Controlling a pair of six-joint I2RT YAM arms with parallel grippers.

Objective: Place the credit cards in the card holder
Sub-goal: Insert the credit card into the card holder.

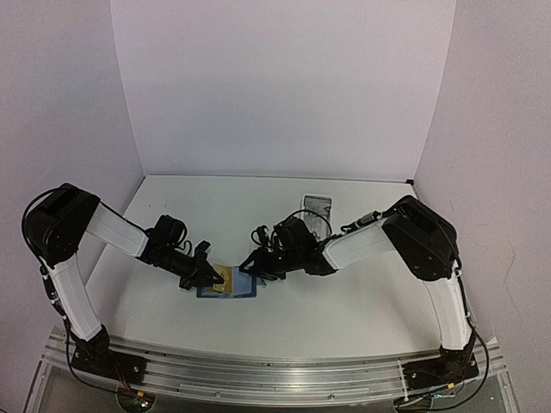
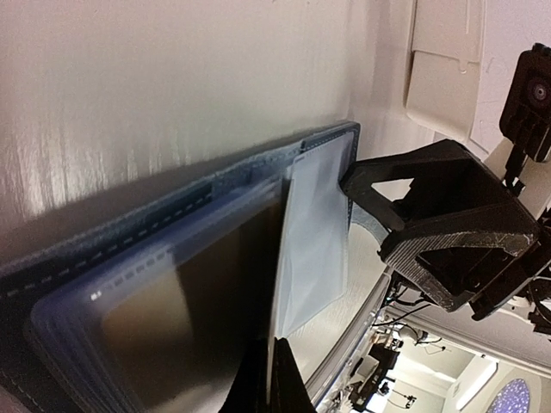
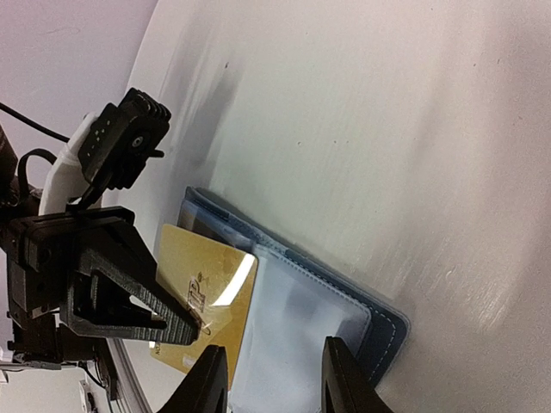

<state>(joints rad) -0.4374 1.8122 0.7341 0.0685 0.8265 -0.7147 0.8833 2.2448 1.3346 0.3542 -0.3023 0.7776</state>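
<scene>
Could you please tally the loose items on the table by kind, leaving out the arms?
gold card: 1
blue card holder: 1
white tray: 1
Total: 3
Whether the tray holds more cards is too small to tell.

Support surface: one white table (image 1: 344,292), matte, closed in by white walls at the back and both sides.

Items resting directly on it:
1. Card holder (image 1: 244,288). Blue, lying open and flat, in the lower centre of the top view. Its clear inner sleeves face up and its stitched edge lies on the table.
2. Tray (image 1: 317,205). White and narrow, in the centre right of the top view, near the back wall. It is well apart from the card holder.
</scene>
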